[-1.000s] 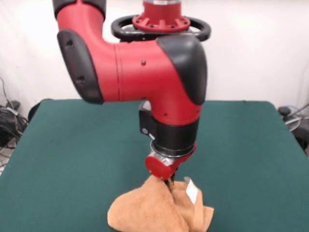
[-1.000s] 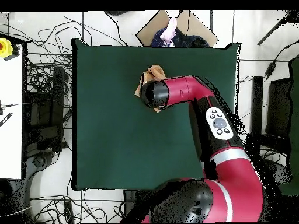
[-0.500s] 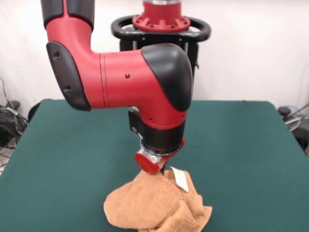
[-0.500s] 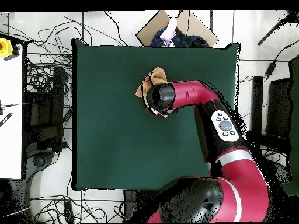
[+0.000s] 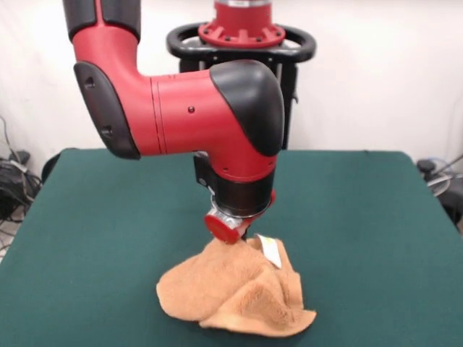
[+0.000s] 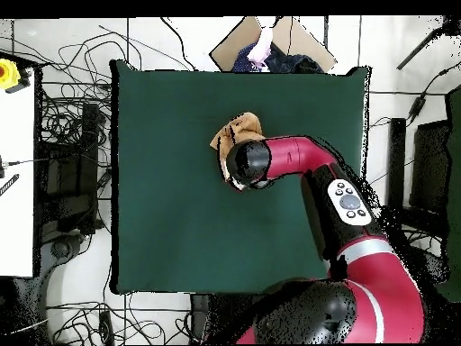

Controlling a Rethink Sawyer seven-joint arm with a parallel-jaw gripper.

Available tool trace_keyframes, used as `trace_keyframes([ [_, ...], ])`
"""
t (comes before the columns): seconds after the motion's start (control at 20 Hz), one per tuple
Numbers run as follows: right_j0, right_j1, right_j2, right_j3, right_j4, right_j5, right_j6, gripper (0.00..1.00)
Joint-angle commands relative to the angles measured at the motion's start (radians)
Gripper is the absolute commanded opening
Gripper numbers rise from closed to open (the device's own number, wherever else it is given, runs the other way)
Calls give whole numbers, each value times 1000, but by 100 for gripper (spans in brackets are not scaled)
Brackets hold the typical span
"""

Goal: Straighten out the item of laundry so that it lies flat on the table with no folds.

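Note:
The orange-tan towel [image 5: 231, 293] lies bunched and folded on the dark green table [image 5: 108, 217], near its front edge in the front view. One part is drawn up into a peak at my gripper [image 5: 247, 239], which is shut on the cloth there. The small white tag [image 5: 270, 251] shows just right of the peak. In the overhead view the towel [image 6: 236, 133] sticks out above the arm's black wrist [image 6: 248, 164], which hides the gripper. The table [image 6: 162, 198] is far larger than the towel.
The robot's pedestal [image 5: 242, 43] stands behind the table's far edge. In the overhead view, cables [image 6: 67, 135] lie on the floor at the left, a white bench [image 6: 16, 180] stands at the far left, and a cardboard box [image 6: 270, 45] lies beyond the table's top edge.
The arm has drawn the held part of the towel toward the robot. The towel is still about as wide on the table, with a flap now lying out at the front right.

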Motion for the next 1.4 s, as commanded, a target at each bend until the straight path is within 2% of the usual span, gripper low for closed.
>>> trace_keyframes([
  [0.05,-3,18,-1,141,-18,82,-93,0],
  [0.9,-16,-25,-8,236,-22,63,-58,0],
  [1.2,-27,-41,-23,259,-44,7,-27,0],
  [1.4,-54,-69,-17,280,-53,0,-53,0],
])
